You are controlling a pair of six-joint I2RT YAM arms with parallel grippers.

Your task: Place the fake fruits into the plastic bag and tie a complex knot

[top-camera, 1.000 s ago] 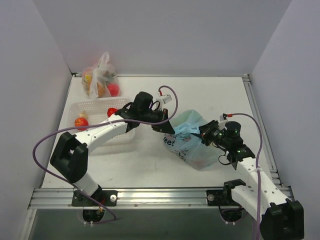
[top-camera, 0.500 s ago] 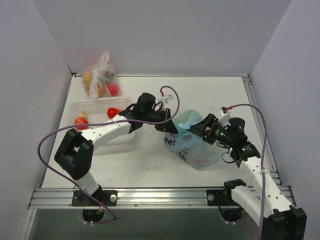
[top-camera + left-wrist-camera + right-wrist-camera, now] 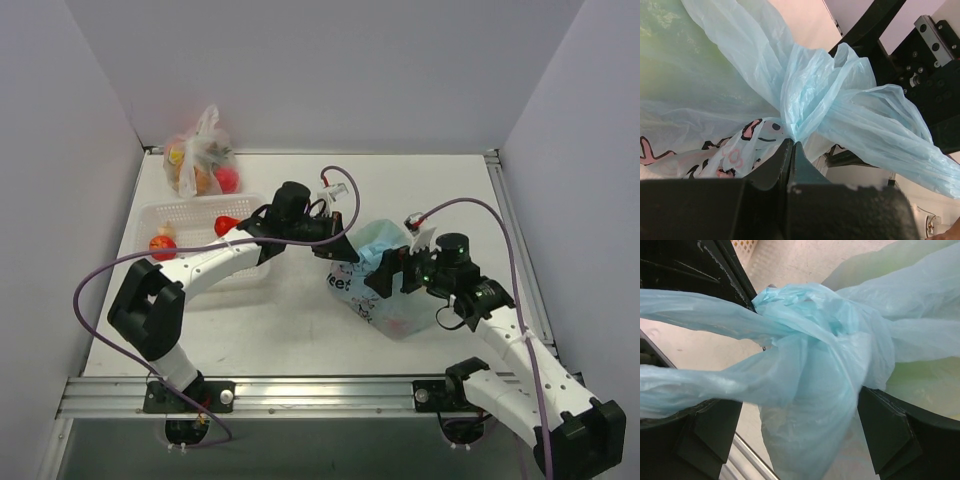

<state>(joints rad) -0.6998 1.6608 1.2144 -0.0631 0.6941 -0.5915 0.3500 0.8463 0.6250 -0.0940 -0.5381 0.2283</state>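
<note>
Robot lab test cell. Bare white table (image 3: 300,325) boxed in on three sides by plain blank panels (image 3: 330,70), like a purpose-built enclosure. Aluminium extrusion rail (image 3: 320,392) runs along the near table edge, well short of both grippers, with the two arm bases bolted to it. Purple cables (image 3: 77,298) loop loose off the arms, no tidy routing. Props look staged: white mesh basket (image 3: 190,215) off to the left of the left gripper (image 3: 345,255) with plastic fake fruits (image 3: 160,244) in it, a clear tied bag (image 3: 200,165) of more fruit further out past the basket, and a cartoon-print plastic bag (image 3: 385,305) right at the right gripper (image 3: 385,272).
</note>
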